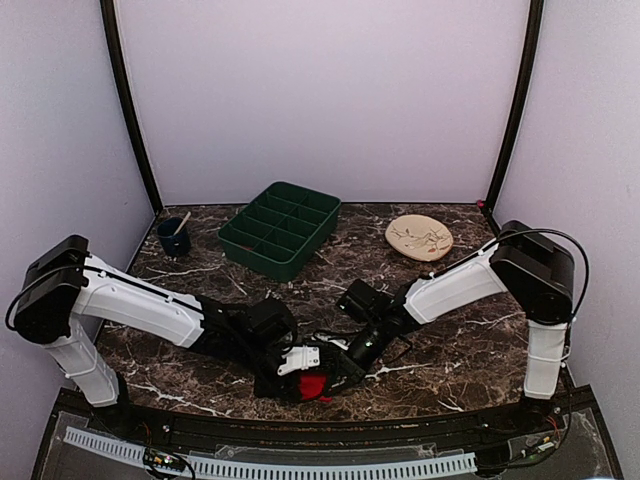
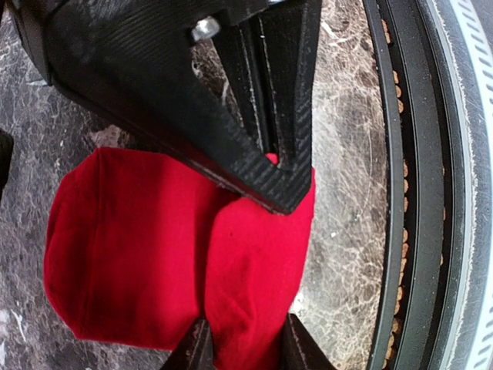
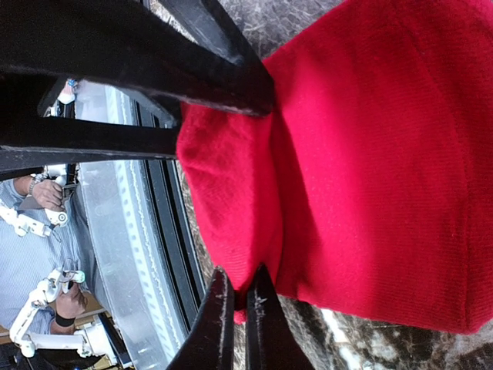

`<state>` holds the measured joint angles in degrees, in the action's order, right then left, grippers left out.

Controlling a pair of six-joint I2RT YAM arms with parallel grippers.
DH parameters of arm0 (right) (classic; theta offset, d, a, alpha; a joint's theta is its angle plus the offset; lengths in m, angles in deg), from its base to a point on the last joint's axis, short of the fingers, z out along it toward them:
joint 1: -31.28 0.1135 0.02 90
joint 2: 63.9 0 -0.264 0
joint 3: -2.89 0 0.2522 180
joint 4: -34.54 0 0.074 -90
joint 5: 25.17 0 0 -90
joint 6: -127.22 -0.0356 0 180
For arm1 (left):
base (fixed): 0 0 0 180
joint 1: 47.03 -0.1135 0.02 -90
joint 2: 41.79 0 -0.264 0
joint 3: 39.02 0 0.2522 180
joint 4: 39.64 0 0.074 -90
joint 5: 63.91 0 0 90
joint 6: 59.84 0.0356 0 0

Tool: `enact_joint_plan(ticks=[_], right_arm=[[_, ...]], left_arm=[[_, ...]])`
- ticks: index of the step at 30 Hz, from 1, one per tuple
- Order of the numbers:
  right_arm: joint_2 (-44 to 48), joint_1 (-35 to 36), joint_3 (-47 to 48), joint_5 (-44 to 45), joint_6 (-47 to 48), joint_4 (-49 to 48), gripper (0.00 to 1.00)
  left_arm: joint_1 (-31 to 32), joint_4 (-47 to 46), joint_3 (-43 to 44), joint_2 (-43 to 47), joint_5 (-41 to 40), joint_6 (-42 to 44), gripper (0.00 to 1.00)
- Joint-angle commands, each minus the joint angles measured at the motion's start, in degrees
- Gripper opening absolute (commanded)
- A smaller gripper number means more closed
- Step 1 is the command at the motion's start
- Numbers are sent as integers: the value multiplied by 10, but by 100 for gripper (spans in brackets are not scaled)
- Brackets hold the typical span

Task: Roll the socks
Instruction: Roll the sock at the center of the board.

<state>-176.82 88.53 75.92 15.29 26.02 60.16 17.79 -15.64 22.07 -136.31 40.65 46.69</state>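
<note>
Red socks [image 3: 370, 154] — edge in right gripper [image 3: 240, 308]

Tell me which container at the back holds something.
The small dark cup at back left: a stick stands in it. The green tray looks empty.

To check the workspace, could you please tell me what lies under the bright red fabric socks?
The dark marbled tabletop shows around the bright red fabric socks; whatever lies directly beneath them is covered.

The left tool [image 1: 301, 379] and right tool [image 1: 336, 377] hide most of the socks [image 1: 313, 387] from above; both wrist views crop them
</note>
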Motion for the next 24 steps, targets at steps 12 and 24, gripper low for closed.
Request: enact_joint_plan(ticks=[12,24], right_arm=[[-12,-10,0,-2,1,9,6],[8,-27,-37,-9,-33,-45,36]], left_arm=[[5,49,27,-31,21,8,13],[-7,80,41,-51,63,-19,11]])
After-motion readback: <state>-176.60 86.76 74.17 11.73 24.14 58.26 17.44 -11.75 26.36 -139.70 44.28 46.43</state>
